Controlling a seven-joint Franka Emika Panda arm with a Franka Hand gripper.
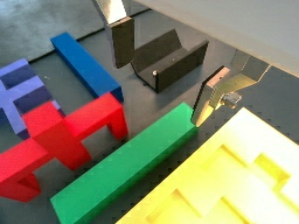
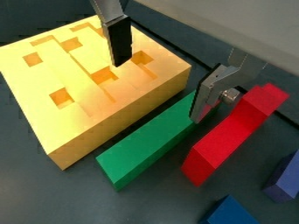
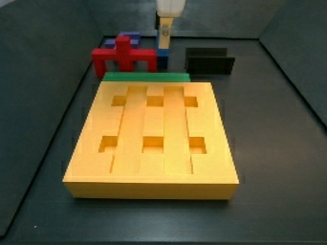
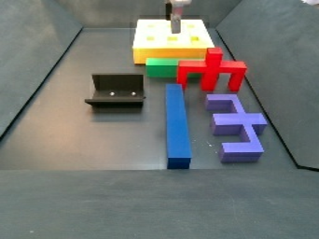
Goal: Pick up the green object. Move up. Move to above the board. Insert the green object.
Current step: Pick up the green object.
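Note:
The green object (image 1: 122, 166) is a long green bar lying flat on the floor against one end of the board (image 2: 82, 87), a thick orange-yellow block with grooves and square holes. Both also show in the side views: the bar (image 3: 144, 77) (image 4: 162, 65) and the board (image 3: 153, 134) (image 4: 173, 42). My gripper (image 1: 162, 92) (image 2: 158, 90) hangs open and empty above the middle of the green bar, well clear of it. In a side view it hangs above the bar's middle; it also shows at the top of a side view (image 4: 176, 14). Nothing is between the fingers.
A red comb-like piece (image 2: 233, 131) (image 4: 210, 70) lies right beside the green bar, away from the board. A long blue bar (image 4: 178, 126), a purple piece (image 4: 234, 126) and the black fixture (image 1: 170, 61) (image 4: 118, 93) stand on the dark floor. Dark walls (image 3: 288, 67) enclose the floor.

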